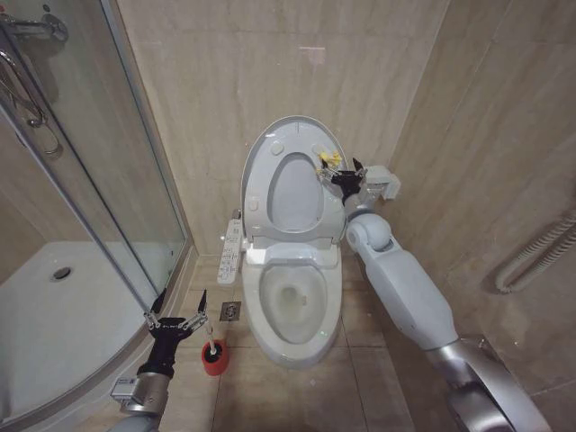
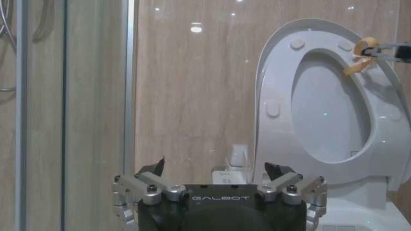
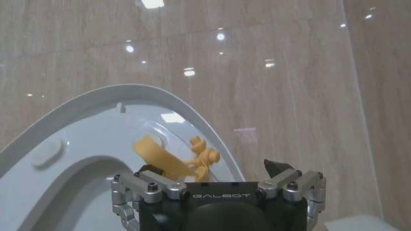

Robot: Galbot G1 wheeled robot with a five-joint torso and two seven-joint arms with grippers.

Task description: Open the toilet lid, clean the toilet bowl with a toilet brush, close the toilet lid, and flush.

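While the toilet lid [image 1: 292,148] stands straight up against the wall with the seat [image 1: 290,193] raised too, the toilet bowl [image 1: 292,301] sits open below it, at six o'clock from the lid. The right gripper [image 1: 345,175] is up at the lid's three o'clock edge, just beside the yellow tie [image 1: 327,160], its fingers spread apart. The left gripper [image 1: 173,319] hangs low at the bowl's nine o'clock, fingers wide open. The toilet brush [image 1: 213,346] stands in its red holder [image 1: 214,360] on the floor, just beside that gripper.
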